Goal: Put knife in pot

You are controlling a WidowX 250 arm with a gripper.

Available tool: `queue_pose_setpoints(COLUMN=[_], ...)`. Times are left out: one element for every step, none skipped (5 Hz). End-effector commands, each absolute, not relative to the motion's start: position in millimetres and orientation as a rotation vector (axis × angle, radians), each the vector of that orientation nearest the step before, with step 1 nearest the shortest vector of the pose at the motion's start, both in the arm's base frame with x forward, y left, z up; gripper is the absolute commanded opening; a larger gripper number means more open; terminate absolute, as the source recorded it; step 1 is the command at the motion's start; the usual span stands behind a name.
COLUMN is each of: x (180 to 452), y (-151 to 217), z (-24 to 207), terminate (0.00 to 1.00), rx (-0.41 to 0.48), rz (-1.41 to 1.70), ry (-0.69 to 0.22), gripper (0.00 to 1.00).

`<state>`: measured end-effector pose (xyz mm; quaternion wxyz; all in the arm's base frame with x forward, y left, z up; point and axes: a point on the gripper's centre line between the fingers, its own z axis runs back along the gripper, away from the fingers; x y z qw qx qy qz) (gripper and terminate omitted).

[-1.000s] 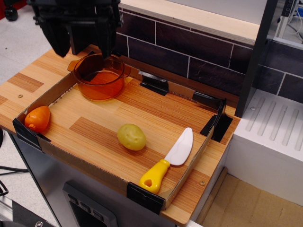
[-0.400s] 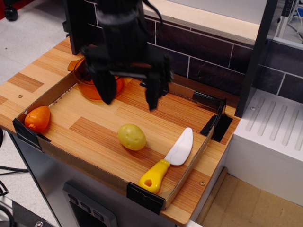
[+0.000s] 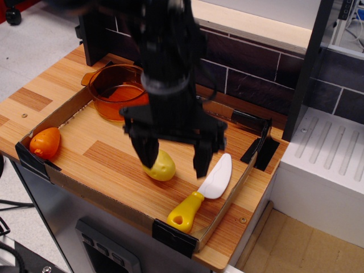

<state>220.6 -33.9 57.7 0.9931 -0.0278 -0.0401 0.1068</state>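
— Moved, has it?
— Yes, the gripper point(image 3: 174, 158) came forward from the pot point(image 3: 118, 91), fingers spread, holding nothing.
— And the knife point(image 3: 202, 193)?
— Lying diagonal at the tray's near-right corner (blade up-right, yellow handle toward the front edge).

The black arm reaches down steeply, slightly blurred. Its gripper point(image 3: 174, 158) points downward, fingers point(image 3: 202, 159) spread wide apart, apparently holding nothing.
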Motion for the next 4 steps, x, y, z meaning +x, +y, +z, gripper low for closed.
queue_pose_setpoints(x=[215,211,209,208], y=[-41,-43,-46,-48], z=[35,27,16,5], terminate=[0.0,0.0,0.0,0.0], rx=[-0.053,-0.055,-0.041,-0.03], rz=[0.199,0.195,0.189,0.18], ry=[-0.036,-0.023,-0.015,-0.001], gripper=[1.0,1.0,1.0,1.0])
